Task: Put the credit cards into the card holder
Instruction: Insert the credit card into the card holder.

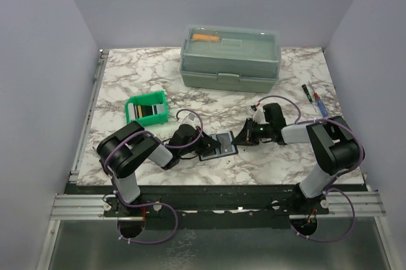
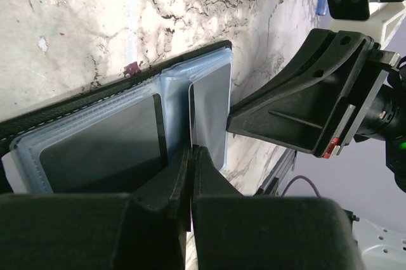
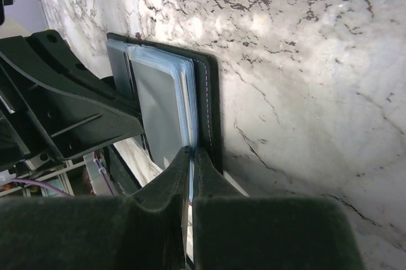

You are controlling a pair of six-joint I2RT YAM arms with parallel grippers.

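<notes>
- At the centre of the top view, note the card holder (image 1: 219, 145) spread open on the marble table (image 1: 285, 156), with the left gripper (image 1: 203, 149) at its middle and the right gripper (image 1: 242, 138) at its right. Spot the credit cards (image 1: 144, 111) upper left in the green bin (image 1: 162, 115), well apart.
- Through the left wrist, see fingers (image 2: 166, 194) clamped thin on a clear pocket leaf at the holder's near edge. Hold that pinch low and steady.
- Through the right wrist, see fingers (image 3: 216, 187) nipped together on another leaf beside the stitched edge. Pull gently outward to flatten the pockets, avoid tearing, then free one arm for a card.
</notes>
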